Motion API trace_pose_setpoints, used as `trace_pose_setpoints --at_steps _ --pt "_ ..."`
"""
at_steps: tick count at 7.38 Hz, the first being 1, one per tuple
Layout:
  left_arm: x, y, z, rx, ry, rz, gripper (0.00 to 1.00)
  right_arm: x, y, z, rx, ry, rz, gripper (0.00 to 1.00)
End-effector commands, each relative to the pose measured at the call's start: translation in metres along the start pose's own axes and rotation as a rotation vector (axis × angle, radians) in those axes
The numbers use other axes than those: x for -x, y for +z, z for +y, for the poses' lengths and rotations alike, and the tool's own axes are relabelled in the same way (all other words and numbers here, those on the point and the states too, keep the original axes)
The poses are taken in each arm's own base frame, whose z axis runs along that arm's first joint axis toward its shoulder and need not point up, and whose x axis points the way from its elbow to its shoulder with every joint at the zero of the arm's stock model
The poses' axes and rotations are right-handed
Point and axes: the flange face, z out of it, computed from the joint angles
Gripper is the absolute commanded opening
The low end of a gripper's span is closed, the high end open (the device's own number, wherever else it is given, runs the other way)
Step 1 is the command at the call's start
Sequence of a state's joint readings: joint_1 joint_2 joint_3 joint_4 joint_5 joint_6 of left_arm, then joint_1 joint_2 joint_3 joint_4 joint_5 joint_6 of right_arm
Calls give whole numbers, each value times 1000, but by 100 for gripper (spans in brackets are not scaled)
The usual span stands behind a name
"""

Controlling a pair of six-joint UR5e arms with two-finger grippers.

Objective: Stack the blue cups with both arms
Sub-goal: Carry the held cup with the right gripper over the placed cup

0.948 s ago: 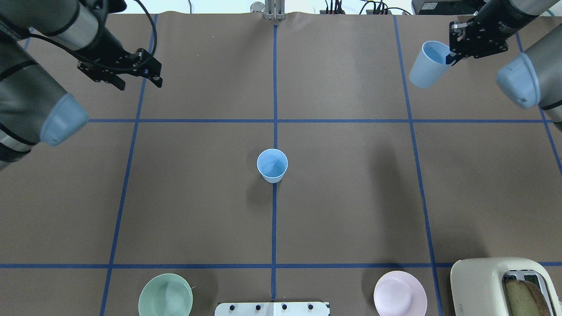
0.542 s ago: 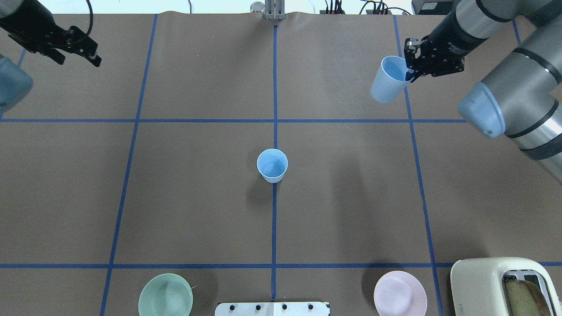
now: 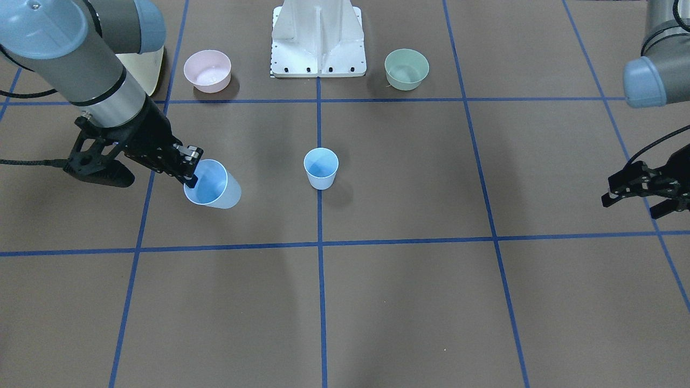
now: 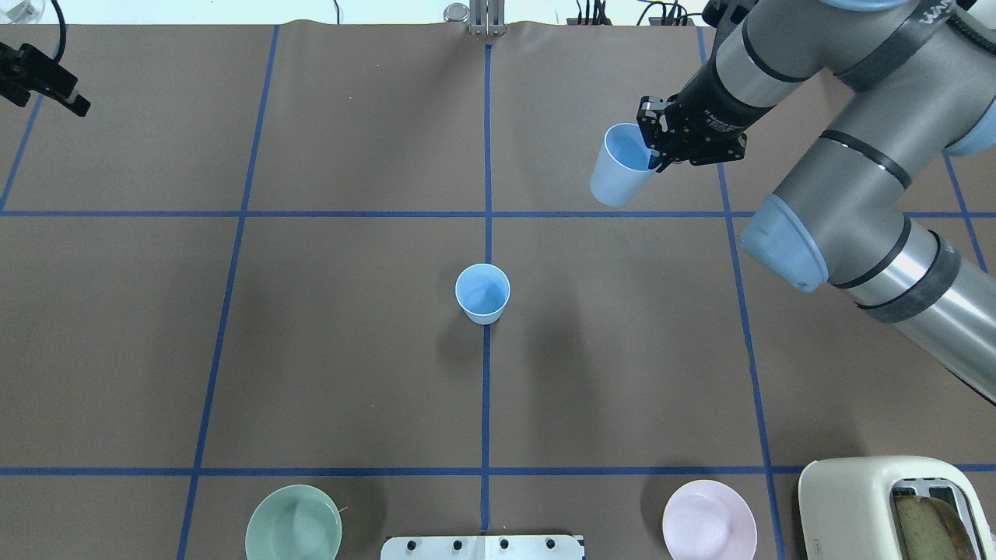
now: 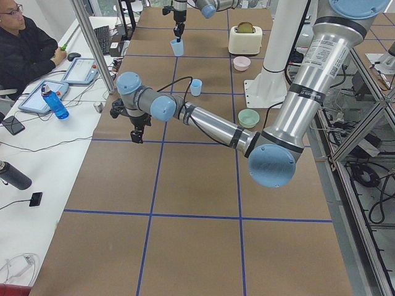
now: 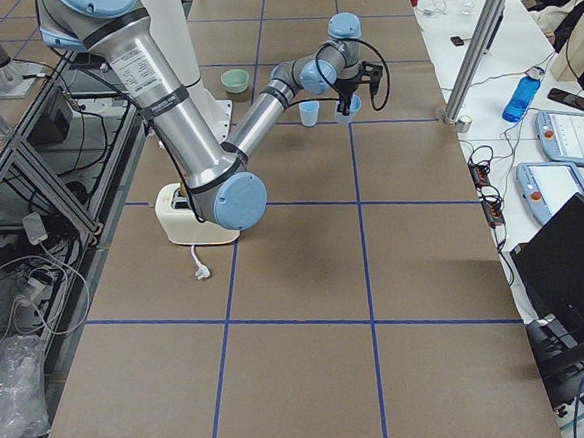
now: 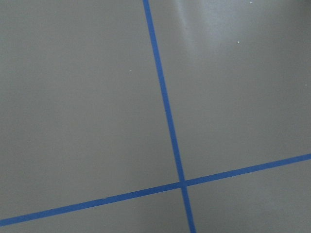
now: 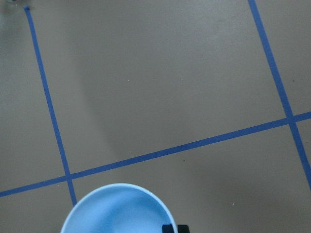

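One blue cup (image 4: 482, 292) stands upright on the centre tape line; it also shows in the front-facing view (image 3: 321, 168). My right gripper (image 4: 652, 155) is shut on the rim of the second blue cup (image 4: 618, 177) and holds it tilted above the table, far and to the right of the standing cup. The front-facing view shows this gripper (image 3: 190, 171) and its cup (image 3: 213, 186). The right wrist view shows only the cup's rim (image 8: 116, 209). My left gripper (image 3: 639, 195) is open and empty at the far left edge (image 4: 48, 82).
A mint-green bowl (image 4: 293, 523) and a pink bowl (image 4: 709, 519) sit by the near edge beside the white mounting base (image 4: 482, 547). A cream toaster (image 4: 879, 505) holding bread stands at the near right corner. An operator (image 5: 28, 49) sits beyond the far side.
My right arm has carried the blue cup leftward, towards the centre. My left arm has drawn back to the far left edge, still open. The standing cup has not moved.
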State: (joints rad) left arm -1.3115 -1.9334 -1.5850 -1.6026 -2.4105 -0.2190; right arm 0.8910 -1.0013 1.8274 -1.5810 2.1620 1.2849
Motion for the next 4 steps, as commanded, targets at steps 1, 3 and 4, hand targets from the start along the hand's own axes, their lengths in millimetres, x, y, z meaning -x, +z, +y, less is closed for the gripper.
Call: trace_pose_setpoints --at_steps 1,3,4 --pt "56 -2 24 5 43 -19 97 26 7 20 -8 21 -8 0" --pt "113 9 31 -24 78 -32 97 63 16 46 -23 30 6 0" --pt "140 21 35 -48 86 -34 97 79 21 63 -34 27 34 0"
